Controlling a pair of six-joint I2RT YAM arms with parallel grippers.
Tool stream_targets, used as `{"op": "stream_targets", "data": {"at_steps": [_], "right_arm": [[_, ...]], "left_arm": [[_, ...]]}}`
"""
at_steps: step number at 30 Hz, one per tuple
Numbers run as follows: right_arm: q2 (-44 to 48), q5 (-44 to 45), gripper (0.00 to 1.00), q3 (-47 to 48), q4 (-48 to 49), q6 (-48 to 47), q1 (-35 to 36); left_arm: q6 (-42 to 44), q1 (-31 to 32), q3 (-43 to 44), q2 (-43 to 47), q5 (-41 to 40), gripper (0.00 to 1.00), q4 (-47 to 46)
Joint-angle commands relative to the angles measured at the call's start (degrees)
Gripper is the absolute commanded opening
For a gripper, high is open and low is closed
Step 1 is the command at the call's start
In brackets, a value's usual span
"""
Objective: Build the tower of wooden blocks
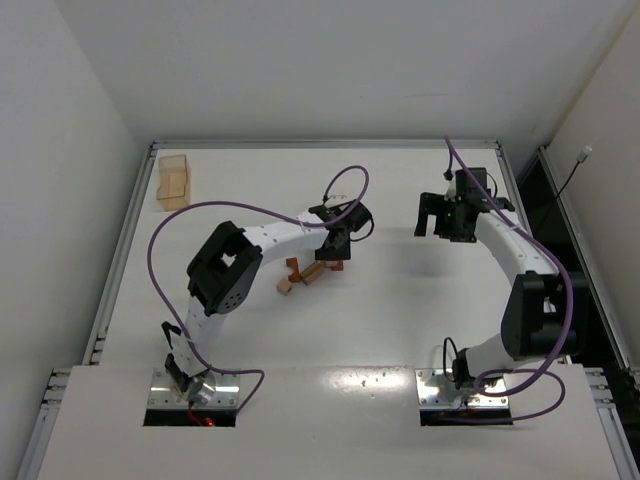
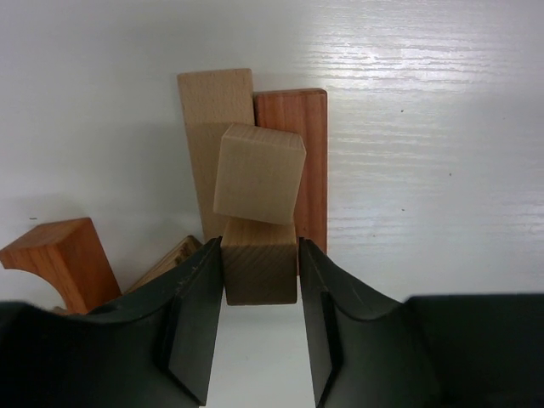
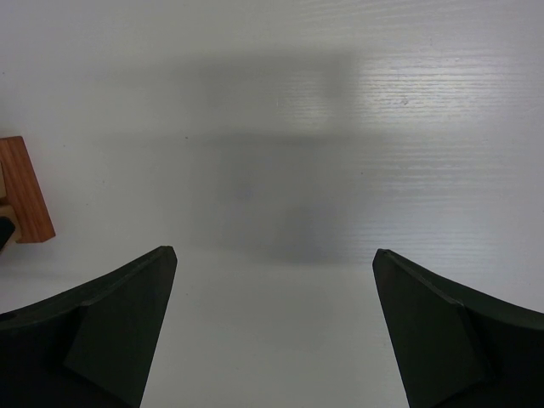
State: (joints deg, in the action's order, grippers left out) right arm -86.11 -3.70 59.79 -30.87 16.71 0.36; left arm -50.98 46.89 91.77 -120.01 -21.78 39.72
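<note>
- Blocks come first: small wooden blocks [image 1: 308, 270], light tan and reddish-brown, sit in a little bunch near the middle of the white table [image 1: 400, 320], under the end of the left arm.
- The left gripper [image 2: 259, 251] is clamped on a light tan wooden block [image 2: 259, 276]. Its two black fingers [image 2: 191, 314] press on the block's two flat sides.
- Just past that block is a light tan wooden cube [image 2: 259, 174], turned a bit. It lies over a long light tan wooden bar [image 2: 208, 110] and a long reddish-brown wooden bar [image 2: 310, 153]. The two bars lie side by side, touching.
- A reddish-brown wooden block with a curved side [image 2: 55, 259] is off to the left.
- The right gripper [image 3: 274, 252] is wide apart and holds nothing. It hangs over bare table, well away from the bunch.
- I think the blocks are light, hard and smooth. They will not squash, but they can slip or tip.
- The best hold looks like two flat sides, near the middle, so a block does not tilt.
- A see-through tan plastic box [image 1: 173, 180] stands near the far left corner.
</note>
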Motion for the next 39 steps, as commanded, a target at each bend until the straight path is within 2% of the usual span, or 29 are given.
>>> {"op": "stream_targets", "data": {"at_steps": [1, 4, 7, 17, 25, 27, 31, 34, 36, 37, 38, 39], "right_arm": [[0.1, -1.0, 0.99, 1.2, 2.0, 0.8, 0.2], [0.1, -1.0, 0.99, 1.2, 2.0, 0.8, 0.2], [0.1, -1.0, 0.99, 1.2, 2.0, 0.8, 0.2], [0.1, -1.0, 0.99, 1.2, 2.0, 0.8, 0.2], [2.4, -1.0, 0.99, 0.7, 2.6, 0.8, 0.2], [3.0, -1.0, 0.99, 0.7, 2.6, 0.8, 0.2], [4.6, -1.0, 0.99, 0.2, 2.6, -0.3, 0.2], [5.9, -1.0, 0.99, 0.2, 2.6, -1.5, 0.7], [6.5, -1.6, 0.99, -0.4, 2.6, -2.2, 0.7], [6.5, -2.4, 0.99, -0.4, 2.6, -2.2, 0.7], [7.1, -2.4, 0.99, -0.4, 2.6, -3.0, 0.7], [7.1, -3.1, 0.99, -0.9, 2.6, -3.5, 0.7]], "left_arm": [[0.7, -0.5, 1.1, -1.5, 1.6, 0.37, -1.1], [0.7, -0.5, 0.5, -1.5, 2.1, 0.52, -1.6], [1.3, -0.5, 0.0, -1.5, 2.1, 0.60, -2.2], [1.9, -0.5, 0.0, 1.7, 0.7, 0.60, -2.2], [4.4, 2.5, -1.2, 12.1, -4.8, 0.65, -4.1], [5.1, 3.9, -3.4, 16.2, -6.6, 0.70, -4.7], [6.6, 3.9, -10.1, 23.2, -8.0, 0.70, -7.0], [11.0, 1.1, -18.0, 28.1, -4.4, 0.70, -9.9], [16.5, -0.7, -23.0, 29.6, 3.6, 0.67, -10.8], [23.4, -2.0, -24.4, 30.8, 6.6, 0.67, -11.9], [26.9, -2.5, -25.2, 30.8, 12.8, 0.67, -12.0], [28.5, -2.5, -25.8, 31.3, 13.6, 0.67, -12.0]]}}
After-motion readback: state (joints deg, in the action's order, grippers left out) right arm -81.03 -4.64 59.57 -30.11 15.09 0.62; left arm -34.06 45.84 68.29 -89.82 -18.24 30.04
